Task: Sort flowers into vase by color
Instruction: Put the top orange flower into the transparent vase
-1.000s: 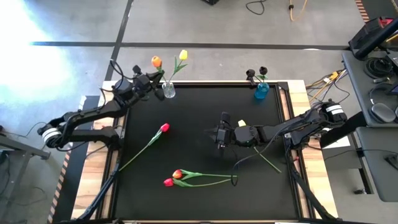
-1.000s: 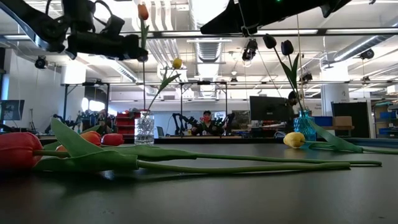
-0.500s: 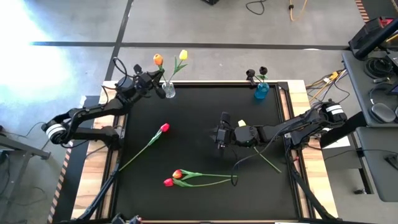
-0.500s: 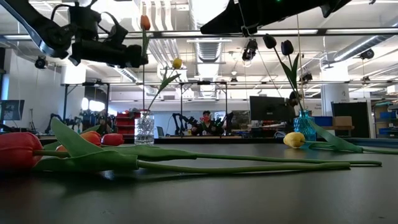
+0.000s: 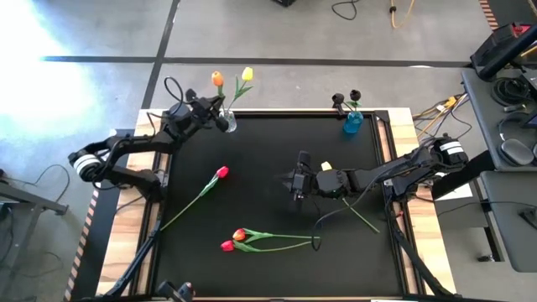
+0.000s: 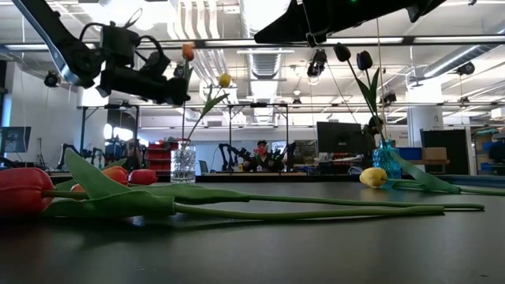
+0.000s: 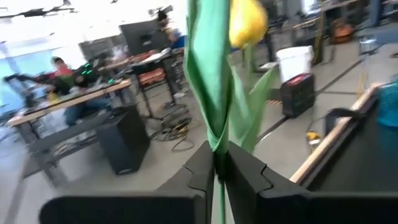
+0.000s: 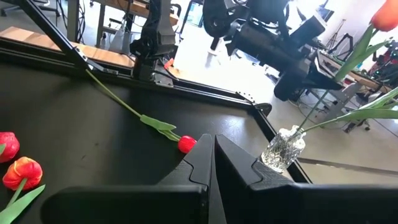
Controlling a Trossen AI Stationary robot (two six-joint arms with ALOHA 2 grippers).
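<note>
Black tabletop [image 5: 268, 176] carrying loose flowers [image 5: 243, 241]; clear vase [image 5: 227, 122] at far left edge. Left gripper [image 5: 212, 116] beside vase, fingers pinching orange tulip [image 5: 217, 79] stem. Right gripper [image 5: 300, 181] at table centre, fingers pressed together, empty.

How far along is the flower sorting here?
Done: two dark tulips in the blue vase, a yellow tulip in the clear vase. In hand: the left gripper pinches the orange tulip, its stem down in the clear vase. Left on the mat: a red tulip, a red-and-orange pair, a yellow one by the shut right gripper.
</note>
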